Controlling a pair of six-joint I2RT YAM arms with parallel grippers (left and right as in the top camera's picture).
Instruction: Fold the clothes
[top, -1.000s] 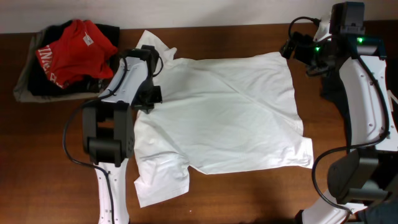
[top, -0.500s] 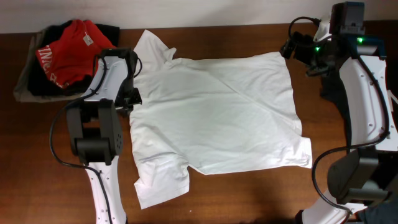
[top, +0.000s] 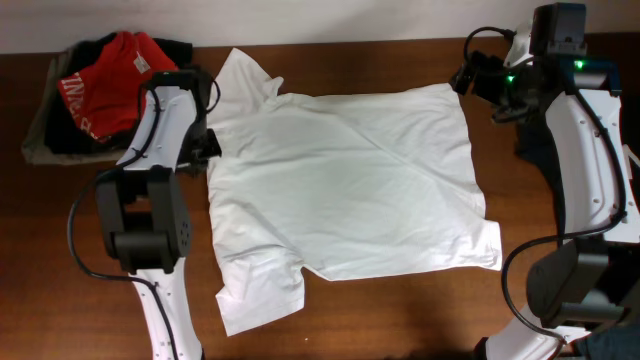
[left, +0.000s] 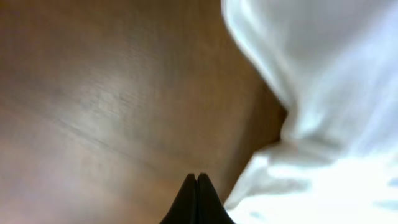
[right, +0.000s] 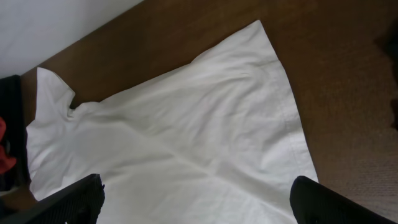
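Left gripper (top: 207, 148), fingers closed on nothing, beside the collar end of the white T-shirt (top: 350, 190).
Item: one T-shirt, spread flat mid-table (top: 400, 325), unfolded; long axis ran across the table, collar and both sleeves toward the left arm, hem toward the right arm. In the left wrist view the closed fingertips (left: 197, 180) hung over bare wood, with the cloth edge (left: 298, 124) just to one side, apart from them. Right gripper (top: 470, 78), jaws spread wide and empty in its own view (right: 196, 186), sat off the far hem corner (right: 260, 26). Judged: the left arm was nearer the sleeve side, the right nearer the hem. Also present: a pile of red and dark clothes (top: 105, 90), outside the left arm.
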